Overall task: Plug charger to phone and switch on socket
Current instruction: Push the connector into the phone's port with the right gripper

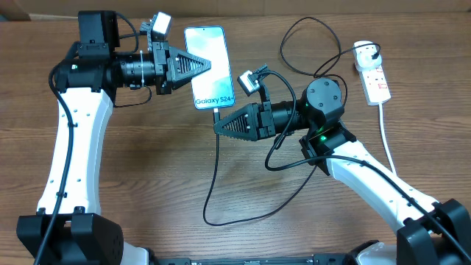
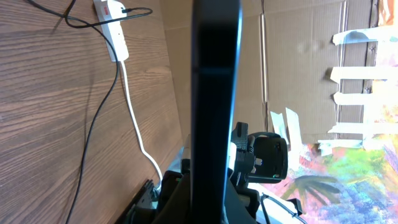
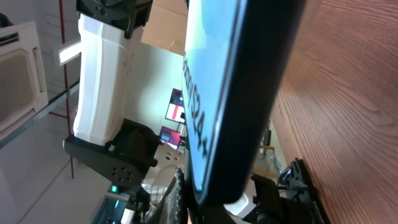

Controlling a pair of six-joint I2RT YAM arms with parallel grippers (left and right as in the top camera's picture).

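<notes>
Overhead view shows two black grippers and one of each thing. The left gripper [image 1: 203,65] is closed on the left long edge of the slim flat phone [image 1: 209,43] with a black rim and a light blue screen. The phone sits right at its fingertips and reaches out past them. The right gripper [image 1: 219,126] is closed too, and its tip is just below the bottom edge of the phone. The long thin black charger [image 1: 214,169] cable meets that bottom edge and runs right past the tip of the right gripper. I cannot tell if the fingers pinch it or only touch it. From there the cable drops away from the gripper and makes a big loop on the brown wooden table [image 1: 147,184]. It then goes back behind the right arm to its black plug [image 1: 366,50], which sits in the end of the small white socket strip [image 1: 375,79] with red marks. The socket strip lies well apart from both grippers, far behind the right one. A thick white cord [image 1: 388,140] leaves the strip. Left wrist view shows the phone edge-on, a dark bar standing up from between the fingers, with the socket strip far ahead on the table. Right wrist view shows the phone very close, its bottom end just in front of the fingers. There is one phone, one charger, one socket strip and one white cord.
</notes>
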